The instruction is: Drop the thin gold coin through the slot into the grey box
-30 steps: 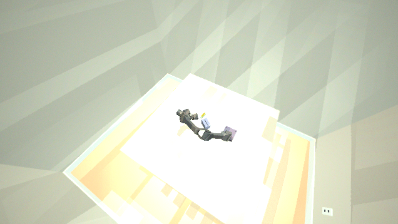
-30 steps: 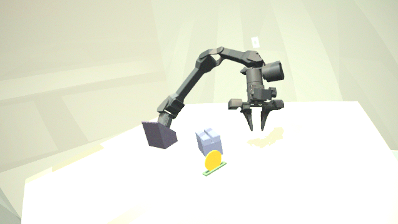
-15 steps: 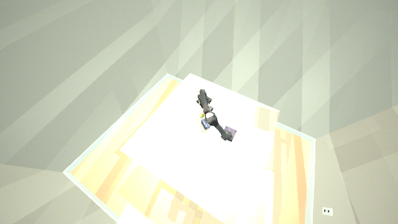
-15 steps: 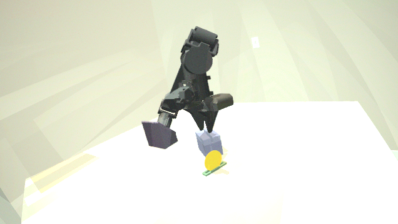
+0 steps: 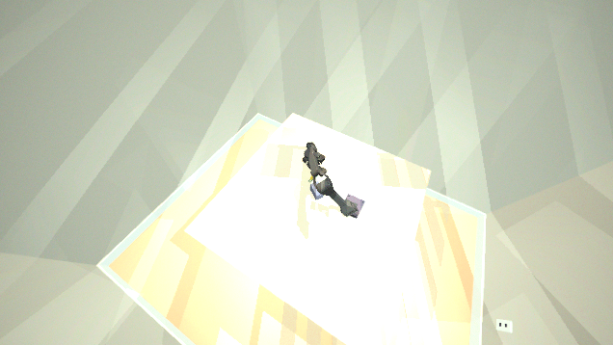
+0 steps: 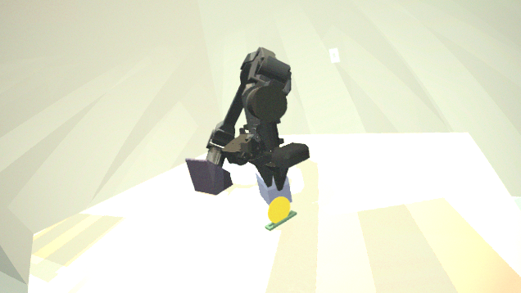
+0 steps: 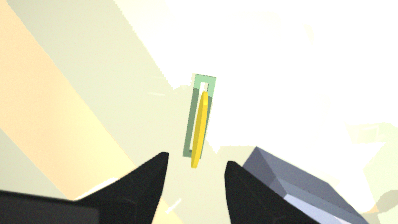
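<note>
The gold coin (image 5: 311, 178) (image 6: 278, 209) (image 7: 201, 127) stands on edge in the green holder (image 6: 292, 214) (image 7: 205, 78). The wrist view shows the coin nearly edge-on, its near end between the fingertips in the picture. My gripper (image 6: 274, 187) (image 7: 197, 163) is open and empty, with its fingers pointing down. In the exterior view the tips appear above the coin, in front of the box. The grey-blue box (image 5: 316, 191) (image 6: 279, 195) (image 7: 299, 172) stands beside the holder, at lower right in the wrist view. Its slot is hidden. My fingertips cannot be made out in the top view.
The arm's dark purple base block (image 5: 358, 201) (image 6: 206, 178) stands to the left of the box in the exterior view. The arm reaches over the box from there. The white table top (image 5: 270, 241) (image 6: 164, 237) is brightly lit, with tan patches.
</note>
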`<state>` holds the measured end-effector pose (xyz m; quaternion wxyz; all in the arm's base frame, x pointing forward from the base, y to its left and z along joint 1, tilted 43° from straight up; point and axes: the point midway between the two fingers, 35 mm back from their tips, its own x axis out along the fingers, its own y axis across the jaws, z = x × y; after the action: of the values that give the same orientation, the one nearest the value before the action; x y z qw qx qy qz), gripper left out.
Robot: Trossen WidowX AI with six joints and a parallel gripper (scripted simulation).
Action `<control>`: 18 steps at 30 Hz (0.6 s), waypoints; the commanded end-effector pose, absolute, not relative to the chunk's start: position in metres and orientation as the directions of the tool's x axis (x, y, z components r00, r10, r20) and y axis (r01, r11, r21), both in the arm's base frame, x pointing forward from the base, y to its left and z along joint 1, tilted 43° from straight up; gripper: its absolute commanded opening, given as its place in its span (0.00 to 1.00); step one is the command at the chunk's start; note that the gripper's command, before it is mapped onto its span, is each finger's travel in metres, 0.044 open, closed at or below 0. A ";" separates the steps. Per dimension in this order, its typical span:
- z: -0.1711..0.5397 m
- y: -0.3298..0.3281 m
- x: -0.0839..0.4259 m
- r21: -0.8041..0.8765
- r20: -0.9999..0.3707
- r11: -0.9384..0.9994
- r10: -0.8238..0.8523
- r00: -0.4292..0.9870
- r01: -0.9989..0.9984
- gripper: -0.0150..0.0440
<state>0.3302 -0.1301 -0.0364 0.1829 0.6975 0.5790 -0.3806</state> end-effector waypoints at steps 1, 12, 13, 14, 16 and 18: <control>-0.042 -0.121 0.331 -0.194 -0.739 -0.261 0.673 0.034 0.946 0.53; -0.053 -0.112 0.332 -0.193 -0.739 -0.261 0.673 0.035 0.946 0.53; -0.054 -0.111 0.332 -0.193 -0.739 -0.261 0.673 0.035 0.946 0.53; -0.055 -0.110 0.332 -0.193 -0.739 -0.261 0.673 0.035 0.946 0.53; -0.058 -0.108 0.333 -0.193 -0.739 -0.261 0.673 0.035 0.946 0.53; -0.060 -0.106 0.333 -0.193 -0.739 -0.261 0.673 0.035 0.946 0.53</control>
<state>0.3333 -0.1113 -0.0556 0.1832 0.6972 0.5795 -0.3801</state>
